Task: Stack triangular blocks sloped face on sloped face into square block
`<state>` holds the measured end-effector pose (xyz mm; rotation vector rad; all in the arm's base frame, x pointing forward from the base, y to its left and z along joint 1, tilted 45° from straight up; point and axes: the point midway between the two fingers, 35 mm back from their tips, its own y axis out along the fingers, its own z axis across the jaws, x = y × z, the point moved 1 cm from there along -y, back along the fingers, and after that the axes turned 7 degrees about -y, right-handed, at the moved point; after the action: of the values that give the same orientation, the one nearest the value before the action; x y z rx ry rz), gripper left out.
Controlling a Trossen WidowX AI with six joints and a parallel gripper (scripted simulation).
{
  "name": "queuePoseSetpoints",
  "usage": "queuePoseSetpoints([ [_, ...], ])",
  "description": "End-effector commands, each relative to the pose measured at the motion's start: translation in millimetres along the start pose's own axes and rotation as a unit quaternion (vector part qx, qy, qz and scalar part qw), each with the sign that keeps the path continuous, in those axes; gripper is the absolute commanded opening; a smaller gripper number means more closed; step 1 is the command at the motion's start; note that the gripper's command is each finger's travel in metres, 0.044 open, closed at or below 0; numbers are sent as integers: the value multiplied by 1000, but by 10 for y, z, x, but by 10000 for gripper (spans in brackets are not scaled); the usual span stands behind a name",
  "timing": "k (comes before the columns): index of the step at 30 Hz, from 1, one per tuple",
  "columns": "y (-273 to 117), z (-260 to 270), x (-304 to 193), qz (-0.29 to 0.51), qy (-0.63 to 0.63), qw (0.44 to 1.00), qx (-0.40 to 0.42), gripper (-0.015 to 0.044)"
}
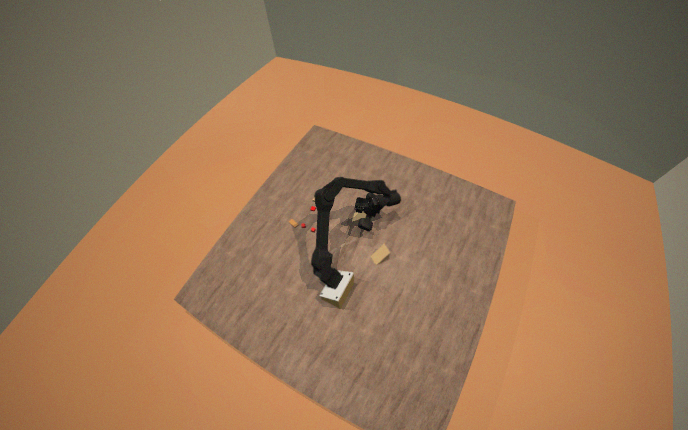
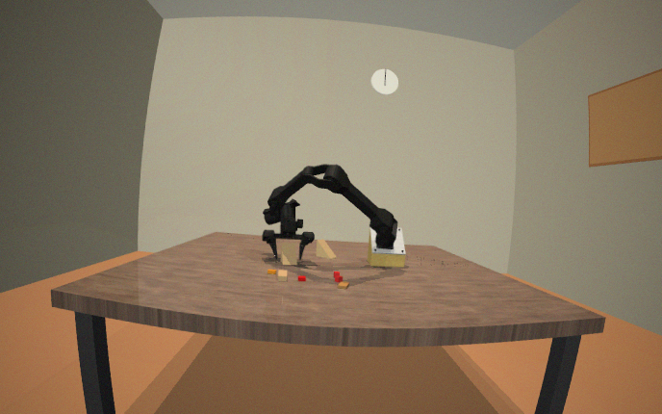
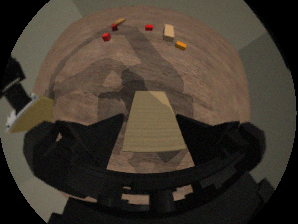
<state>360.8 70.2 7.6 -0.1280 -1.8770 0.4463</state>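
Room: grey-green walls, orange floor; round white clock (image 2: pixel 384 81) and orange board (image 2: pixel 642 113) on walls.
Table (image 2: pixel 426 303): dark wood-grain top, slight sheen, black legs.
Arm base (image 2: pixel 387 252): boxy tan block w/ white plate on top, near table centre; black arm arches up and over from it.
Gripper (image 2: pixel 288 250): black, pointing straight down, fingers spread wide, one each side of a wedge, tips low near the tabletop. Not clamped; holds nothing. Can't tell if fingertips touch the wood.
Wedge 1 (image 3: pixel 153 123): pale tan, matte, triangular block w/ sloped face; sits on table between the fingers, gap visible each side in wrist view.
Wedge 2 (image 1: pixel 380 254): same tan triangular shape, alone on table betw. gripper and arm base, apart from both; slope visible in exterior view.
Small bits: red cubes (image 2: pixel 337 276), an orange piece (image 2: pixel 343 284), a tan cube (image 2: pixel 282 274), another orange piece (image 2: pixel 271 271), scattered nearer the table's front edge in exterior view, apart from both wedges.
Shadows: arm shadow dark on the wood around wedge 1.
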Motion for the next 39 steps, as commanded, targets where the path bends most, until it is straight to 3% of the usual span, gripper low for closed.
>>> queuePoseSetpoints([
  [1, 26, 3, 0, -2, 1, 1000, 0, 335],
  [5, 26, 3, 0, -2, 1, 1000, 0, 230],
  [13, 26, 3, 0, -2, 1, 1000, 0, 177],
  [20, -8, 2, 15, -2, 0, 1000, 0, 0],
  [25, -13, 1, 43, 23, 1, 1000, 4, 0],
  [39, -72, -39, 336, 213, 2, 977, 26, 0],
])
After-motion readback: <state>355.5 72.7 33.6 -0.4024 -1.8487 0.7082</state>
